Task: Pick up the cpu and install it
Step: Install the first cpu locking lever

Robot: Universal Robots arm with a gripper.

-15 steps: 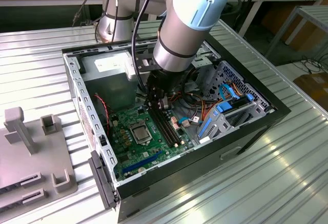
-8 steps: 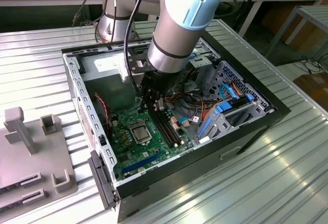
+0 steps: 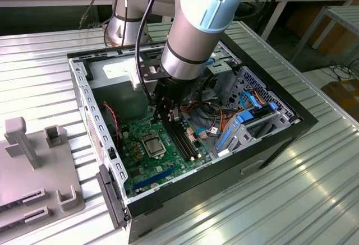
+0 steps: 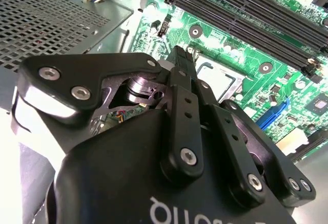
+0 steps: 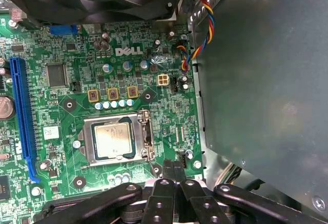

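Silvery cpu [image 5: 113,140] seated in socket [image 5: 117,140], pincer [image 5: 173,166] beside

The case [image 3: 280,138] lies open on the table [image 3: 314,200], with the board [image 3: 140,161] flat inside. The cpu [image 5: 114,139] sits in the socket [image 5: 87,142] on the board. The gripper [image 5: 174,170] hangs just beside the socket, above the board.

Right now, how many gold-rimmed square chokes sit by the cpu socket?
3, in a row beside the socket in the first wrist view: first choke, middle choke, last choke. Others may be hidden under the gripper.
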